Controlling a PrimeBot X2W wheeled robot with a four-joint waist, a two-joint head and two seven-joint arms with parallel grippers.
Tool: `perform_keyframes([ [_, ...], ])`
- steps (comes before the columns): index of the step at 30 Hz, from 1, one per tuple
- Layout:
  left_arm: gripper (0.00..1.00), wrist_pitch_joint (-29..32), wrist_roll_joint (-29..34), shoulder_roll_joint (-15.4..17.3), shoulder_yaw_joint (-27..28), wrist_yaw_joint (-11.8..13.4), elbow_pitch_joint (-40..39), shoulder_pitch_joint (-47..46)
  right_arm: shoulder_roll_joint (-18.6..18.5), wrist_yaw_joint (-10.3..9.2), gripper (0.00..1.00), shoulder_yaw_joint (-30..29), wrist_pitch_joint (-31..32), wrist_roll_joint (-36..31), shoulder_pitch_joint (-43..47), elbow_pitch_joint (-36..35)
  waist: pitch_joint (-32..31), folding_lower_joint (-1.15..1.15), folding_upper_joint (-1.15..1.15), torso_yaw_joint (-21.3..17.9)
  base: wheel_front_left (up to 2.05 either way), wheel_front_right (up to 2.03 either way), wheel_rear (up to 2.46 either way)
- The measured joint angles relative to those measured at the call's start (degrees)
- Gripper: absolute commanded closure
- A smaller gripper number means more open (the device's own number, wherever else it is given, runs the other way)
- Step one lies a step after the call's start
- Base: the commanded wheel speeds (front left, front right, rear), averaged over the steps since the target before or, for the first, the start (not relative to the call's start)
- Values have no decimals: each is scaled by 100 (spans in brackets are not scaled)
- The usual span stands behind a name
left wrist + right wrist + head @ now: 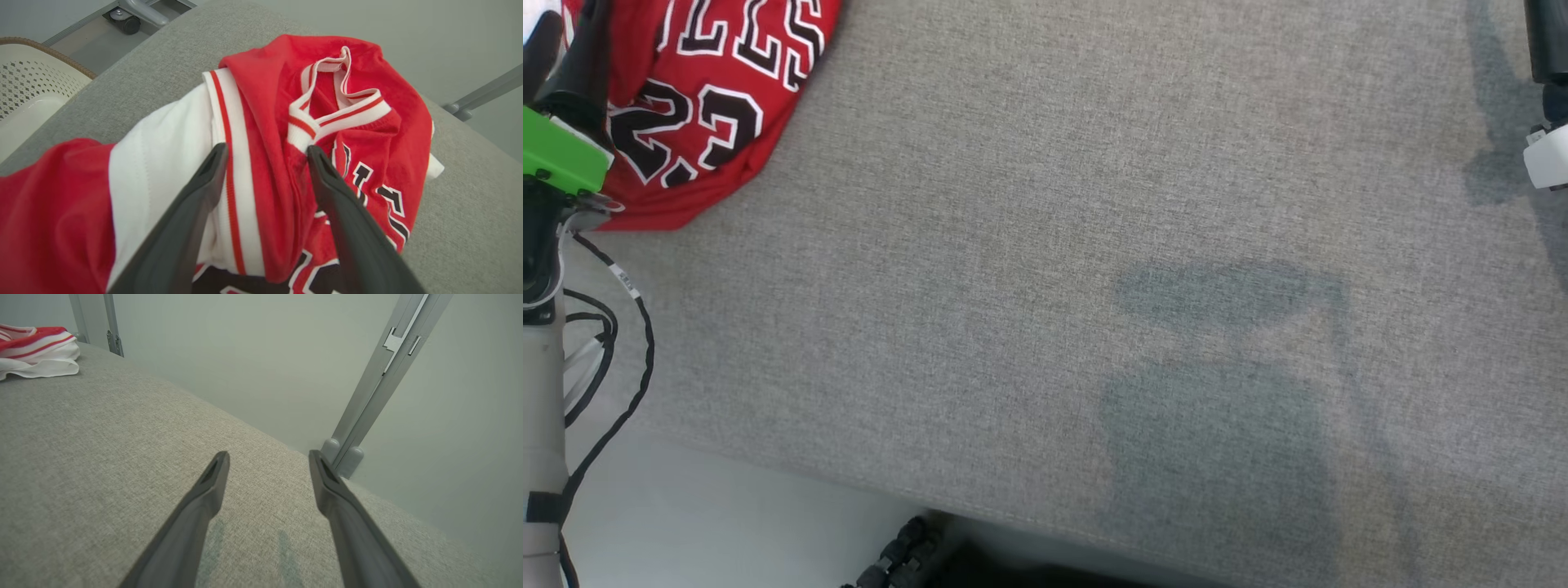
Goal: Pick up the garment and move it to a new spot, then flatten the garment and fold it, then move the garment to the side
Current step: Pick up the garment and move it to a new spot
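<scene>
Red garment [698, 106]: where does it lie?

You have it bunched at the far left of the grey cloth-covered table [1045, 245]. Its black-and-white numbers and letters are showing, and its striped white collar [339, 106] is on top.

And your left pincer [265, 151]?

It hangs right over the heap. Your two dark fingers [204, 183] stand wide apart with a red fold between their tips, and nothing is clamped. Whether the tips touch the cloth, you cannot tell.

Your right pincer [267, 455]?

It is spread just as wide and is empty, over bare grey fabric near the table's far edge and well apart from the garment. A grey metal post [380, 388] rises beyond that edge.

Anything else?

A white perforated basket [32, 81] sits off the table, past the garment.
</scene>
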Motion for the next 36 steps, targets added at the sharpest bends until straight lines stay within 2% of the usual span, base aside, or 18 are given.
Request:
perform_keyframes([
  [7,0,-111,25,-163,-111,-51,511,-191,-103,1,0,-19,51,-7,-1,-1,263,0,0,-25,0,0,0],
  [12,0,-141,77,-166,-155,-100,896,-361,-136,0,0,-87,85,-7,-2,-21,276,0,0,-46,0,0,0],
  [13,19,-180,104,-174,-165,-125,971,-376,-134,0,0,-86,83,-8,-2,-14,267,0,0,-47,0,0,0],
  [14,56,-188,108,-186,-167,-141,1049,-395,-133,0,0,-86,83,-7,-2,-12,254,0,0,-48,0,0,0],
  [15,88,-201,109,-198,-171,-143,1105,-415,-134,0,0,-88,83,-8,-2,-11,239,0,0,-49,0,0,0],
  [16,100,-323,109,-292,-181,-201,1273,-478,-134,-1,0,-110,82,-7,4,8,169,0,0,-43,0,0,0],
  [17,100,-548,138,-377,-234,-279,1288,-612,-116,-12,0,-115,33,-7,23,89,64,0,0,-22,0,0,0],
  [21,100,-664,426,-425,-599,-392,1206,-695,22,-36,0,-99,-124,-2,160,258,-139,0,0,15,0,0,0],
  [31,100,-759,768,-612,-1438,-445,853,-688,461,-110,0,114,-465,90,513,644,-736,-1,0,25,0,0,0],
  [36,100,-723,809,-826,-1853,-446,648,-636,686,-115,0,194,-626,187,728,853,-1075,-1,0,-48,0,0,0],
])
